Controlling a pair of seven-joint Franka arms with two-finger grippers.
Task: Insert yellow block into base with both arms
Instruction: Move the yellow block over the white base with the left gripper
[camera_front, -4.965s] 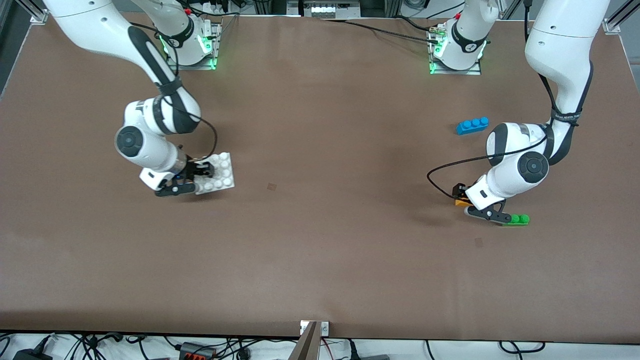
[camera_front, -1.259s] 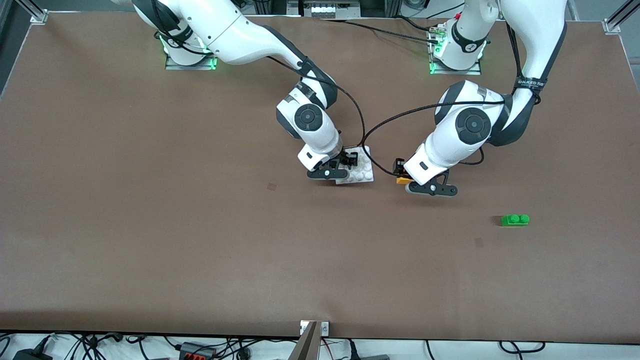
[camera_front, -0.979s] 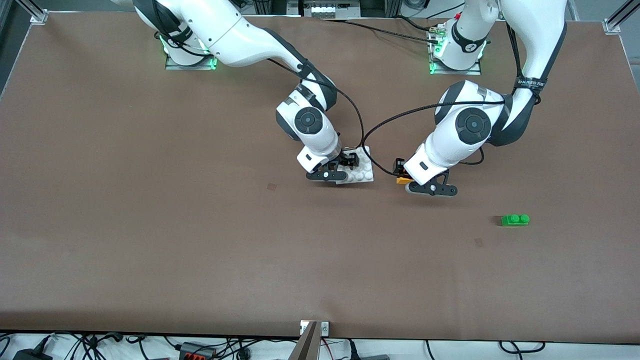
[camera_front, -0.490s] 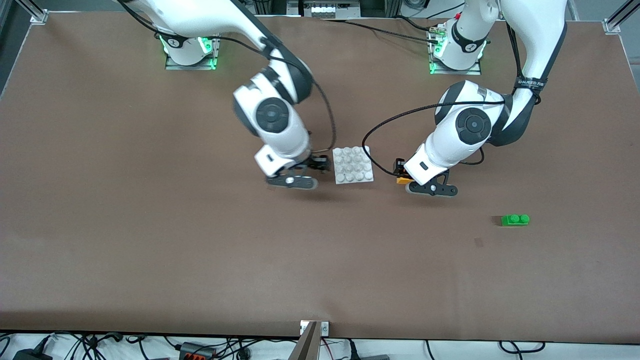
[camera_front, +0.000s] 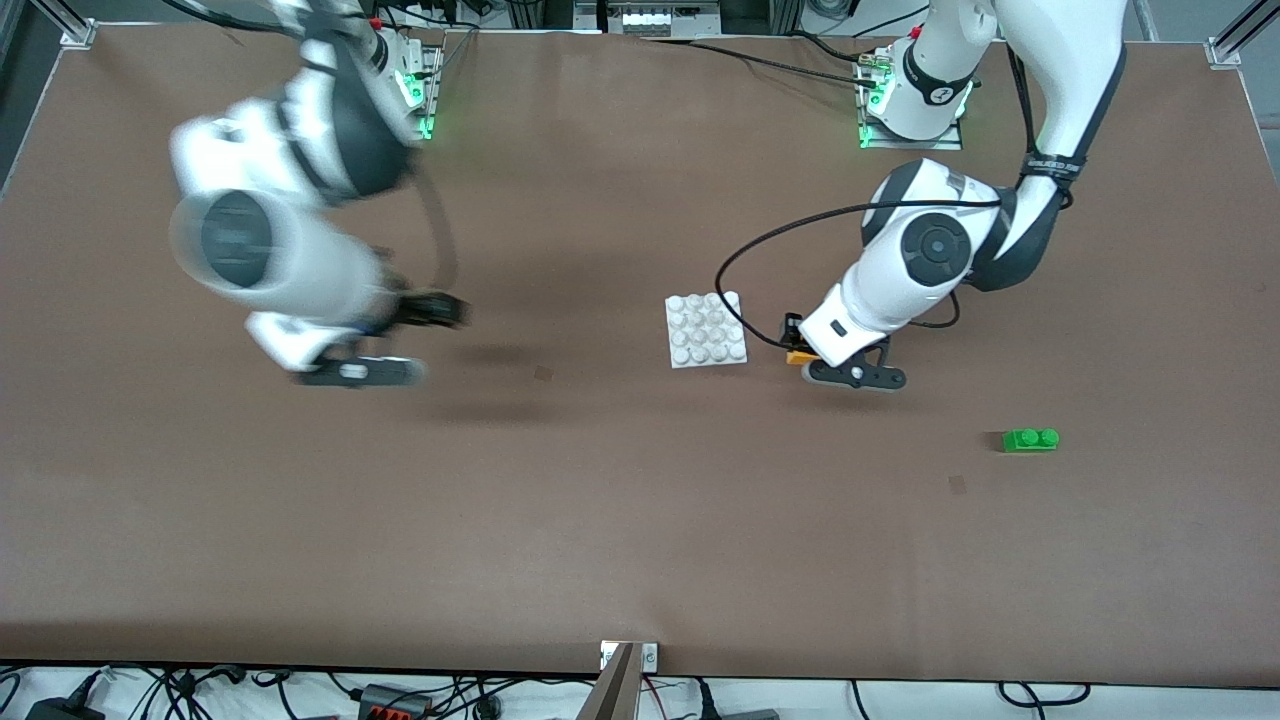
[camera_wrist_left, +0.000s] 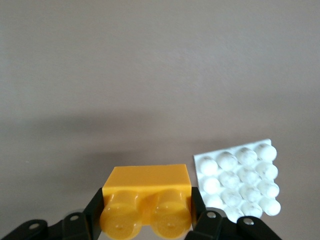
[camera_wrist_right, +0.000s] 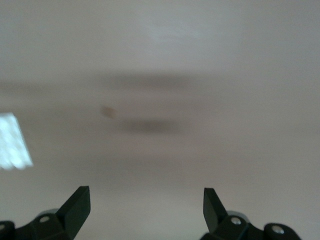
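Observation:
The white studded base (camera_front: 706, 330) lies flat on the table near the middle, with nothing gripping it. My left gripper (camera_front: 797, 346) is shut on the yellow block (camera_front: 798, 356) and holds it well above the table, just beside the base toward the left arm's end. In the left wrist view the yellow block (camera_wrist_left: 146, 200) sits between the black fingers (camera_wrist_left: 95, 212), studs facing the camera, with the base (camera_wrist_left: 240, 180) close beside it. My right gripper (camera_front: 432, 312) is open and empty over bare table toward the right arm's end. It shows in the right wrist view (camera_wrist_right: 145, 205) with its jaws wide apart.
A green two-stud brick (camera_front: 1030, 439) lies toward the left arm's end, nearer the front camera than the left gripper. A black cable (camera_front: 760, 250) loops from the left arm above the base. The brown table (camera_front: 640, 520) stretches wide around them.
My right gripper let go of the base and swung away fast toward the right arm's end. The base stayed put. My left gripper with the yellow block moved a good way toward the base.

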